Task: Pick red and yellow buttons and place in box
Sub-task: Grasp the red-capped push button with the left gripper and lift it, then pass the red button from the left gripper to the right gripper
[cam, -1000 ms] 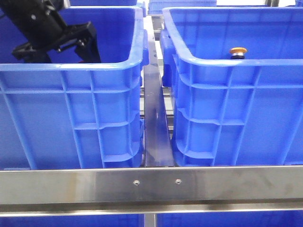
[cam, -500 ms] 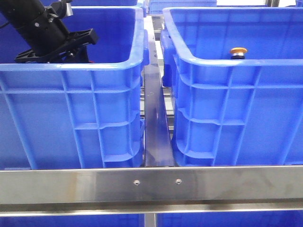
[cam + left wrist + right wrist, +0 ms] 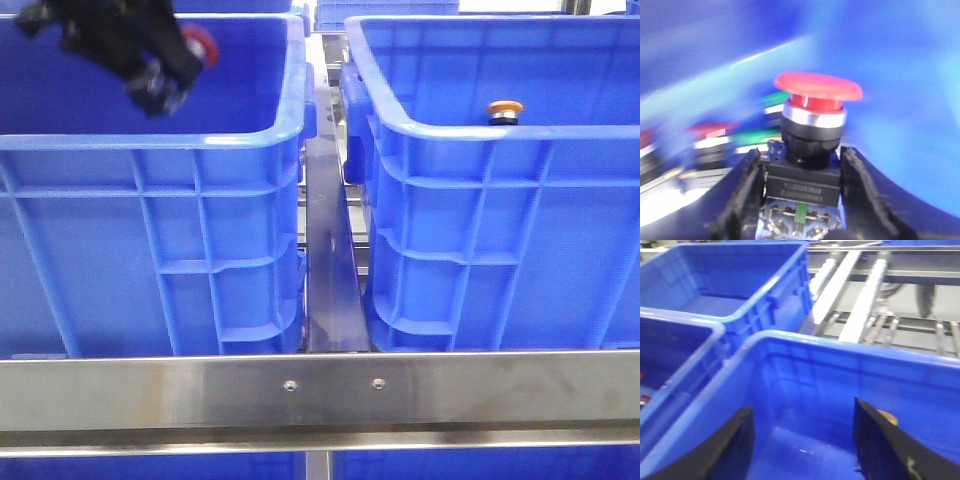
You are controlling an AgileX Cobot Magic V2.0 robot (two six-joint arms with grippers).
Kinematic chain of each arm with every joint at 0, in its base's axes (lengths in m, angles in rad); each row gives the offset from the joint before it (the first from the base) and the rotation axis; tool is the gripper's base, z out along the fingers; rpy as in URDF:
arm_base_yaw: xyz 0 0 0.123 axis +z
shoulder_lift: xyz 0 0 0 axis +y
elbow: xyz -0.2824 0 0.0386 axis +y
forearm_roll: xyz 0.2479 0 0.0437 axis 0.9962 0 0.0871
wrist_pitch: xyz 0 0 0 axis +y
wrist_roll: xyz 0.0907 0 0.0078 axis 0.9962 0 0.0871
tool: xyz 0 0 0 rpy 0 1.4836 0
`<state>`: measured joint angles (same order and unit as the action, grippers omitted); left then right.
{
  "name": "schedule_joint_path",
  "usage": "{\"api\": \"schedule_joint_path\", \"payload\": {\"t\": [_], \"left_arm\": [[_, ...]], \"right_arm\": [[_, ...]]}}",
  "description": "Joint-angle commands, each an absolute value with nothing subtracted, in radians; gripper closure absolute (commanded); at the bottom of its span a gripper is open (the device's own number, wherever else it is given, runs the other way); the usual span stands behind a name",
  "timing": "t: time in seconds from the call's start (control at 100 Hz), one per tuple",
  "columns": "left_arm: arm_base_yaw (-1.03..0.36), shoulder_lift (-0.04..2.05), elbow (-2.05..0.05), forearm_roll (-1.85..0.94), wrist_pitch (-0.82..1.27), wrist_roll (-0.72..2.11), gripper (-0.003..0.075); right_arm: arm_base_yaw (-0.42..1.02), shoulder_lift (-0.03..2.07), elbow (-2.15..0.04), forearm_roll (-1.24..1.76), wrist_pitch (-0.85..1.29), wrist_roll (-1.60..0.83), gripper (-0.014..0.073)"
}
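Above the left blue crate (image 3: 150,140), your left gripper (image 3: 160,70) is clamped on a red mushroom-head button (image 3: 817,90), its fingers (image 3: 745,190) pressed to either side of the black switch body with the red cap clear of them. Over the box (image 3: 480,130) on your right, your right gripper (image 3: 805,440) hangs with its jaws spread wide and nothing between them. A yellow-capped button (image 3: 503,108) sits inside that box, upright.

A red mushroom-head button (image 3: 817,107) is tilted, clamped by its black base, above the left blue crate (image 3: 240,135), while a yellow-capped button (image 3: 504,108) rests inside the right crate (image 3: 480,130).
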<state>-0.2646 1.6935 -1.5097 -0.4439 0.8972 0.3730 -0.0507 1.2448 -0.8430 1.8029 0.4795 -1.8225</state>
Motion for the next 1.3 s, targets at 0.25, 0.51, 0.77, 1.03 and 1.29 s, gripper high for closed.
{"api": "schedule_joint_path", "payload": {"t": [0.25,0.51,0.77,1.03,1.29], "left_arm": [[-0.370,1.490,-1.534,-0.613,1.001,0.567,0.0626],[-0.518,1.500,-1.534,-0.617,1.020,0.579,0.0626],[-0.578,1.516,-1.534,-0.617,1.020,0.595,0.0626],[-0.585,1.519,-1.534,-0.617,1.025,0.595,0.0626],[-0.585,1.519,-1.534,-0.623,1.025,0.595,0.0626]], "right_arm": [[-0.054,1.214,-0.867,1.882,0.633,-1.732,0.0137],[-0.053,1.214,-0.867,1.869,0.852,-1.417,0.0137],[0.036,1.214,-0.867,1.830,0.935,-1.230,0.0137],[0.146,1.222,-0.867,1.831,0.874,-1.196,0.0137],[0.190,1.233,-0.867,1.816,0.863,-1.195,0.0133]]}}
